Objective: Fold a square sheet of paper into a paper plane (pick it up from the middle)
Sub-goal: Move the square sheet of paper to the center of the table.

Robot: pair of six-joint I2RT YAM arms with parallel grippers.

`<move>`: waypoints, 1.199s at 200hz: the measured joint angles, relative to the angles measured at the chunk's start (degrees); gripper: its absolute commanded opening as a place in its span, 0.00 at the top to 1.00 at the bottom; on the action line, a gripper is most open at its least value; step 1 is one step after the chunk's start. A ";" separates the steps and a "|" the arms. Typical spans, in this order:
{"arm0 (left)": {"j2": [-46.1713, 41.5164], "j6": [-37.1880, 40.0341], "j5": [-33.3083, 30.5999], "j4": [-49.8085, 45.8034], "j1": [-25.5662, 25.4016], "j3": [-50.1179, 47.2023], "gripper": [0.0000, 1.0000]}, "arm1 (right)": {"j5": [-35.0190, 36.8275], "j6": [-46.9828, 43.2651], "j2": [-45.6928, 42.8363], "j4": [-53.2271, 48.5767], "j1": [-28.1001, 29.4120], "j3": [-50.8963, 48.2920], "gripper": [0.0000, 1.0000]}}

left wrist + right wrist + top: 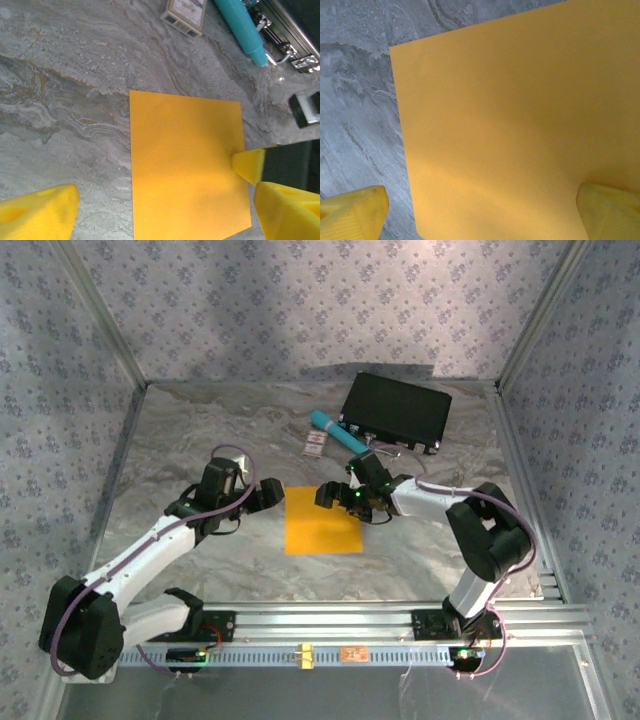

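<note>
The square sheet of paper (323, 520) is orange-yellow and lies flat and uncreased on the marbled table; a paper plane is out of view. My left gripper (270, 492) stands open at the sheet's far left corner. In the left wrist view the sheet (185, 160) lies between its wide-apart yellow fingers (37, 210), with nothing held. My right gripper (338, 496) is open over the sheet's far edge. In the right wrist view the sheet (520, 115) spreads under its jaws, one fingertip (610, 212) above the paper. A right fingertip (248, 162) rests at the sheet's far edge.
A black case (395, 410) lies at the back right, its metal latches (292, 52) facing the sheet. A teal pen (335, 430) and a small white-and-red card (316, 445) lie just beyond the sheet. Metal frame rails edge the table.
</note>
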 measured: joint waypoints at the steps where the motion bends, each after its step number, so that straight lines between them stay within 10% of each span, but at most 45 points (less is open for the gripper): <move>1: 0.22 -0.04 -0.04 -0.15 -0.07 0.13 0.14 | 0.17 -0.04 -0.17 -0.09 0.00 -0.02 0.01; 127: 36.28 -3.10 -7.63 -19.82 -16.41 30.51 0.25 | 23.23 4.59 -28.13 -10.97 -8.72 -13.90 0.01; 240: 51.63 -12.83 -11.43 -33.27 -21.38 45.33 0.24 | 25.40 5.81 -31.12 -13.75 -9.31 -14.82 0.01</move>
